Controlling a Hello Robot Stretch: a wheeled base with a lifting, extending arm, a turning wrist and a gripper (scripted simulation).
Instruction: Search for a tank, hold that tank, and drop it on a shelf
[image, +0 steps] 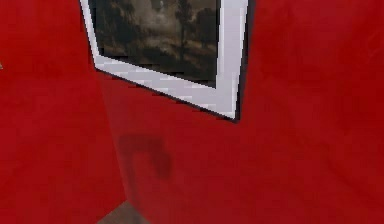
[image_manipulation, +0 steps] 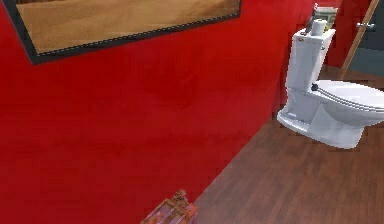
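- Step in hand, as I judge it: the search. The forward view faces a red wall (image: 300, 150) at close range, with a dark framed picture (image: 160, 35) across its upper middle.
- Where the tank is cannot be told. The only candidates are too small to name: a small pale thing (image_manipulation: 321, 22) on top of the toilet (image_manipulation: 330, 95) at the arm side view's upper right, and a low reddish-brown thing (image_manipulation: 172, 210) at its bottom edge, just left of the middle.
- The tool's state cannot be told from these pictures.
- To search well, turn the base away from the wall and towards the open wooden floor (image_manipulation: 300, 175) at the arm side view's right. Facing the wall offers nothing to find.
- Turn slowly and in small steps, so that small things near the floor are not swept past.
- Bring the toilet's top into the forward view before judging the thing that sits there.
- Mind the reddish-brown thing close to the base while turning; it could be knocked.
- Note any shelf while looking round, and the grey door (image_manipulation: 365, 40) at the upper right corner as a way onward.
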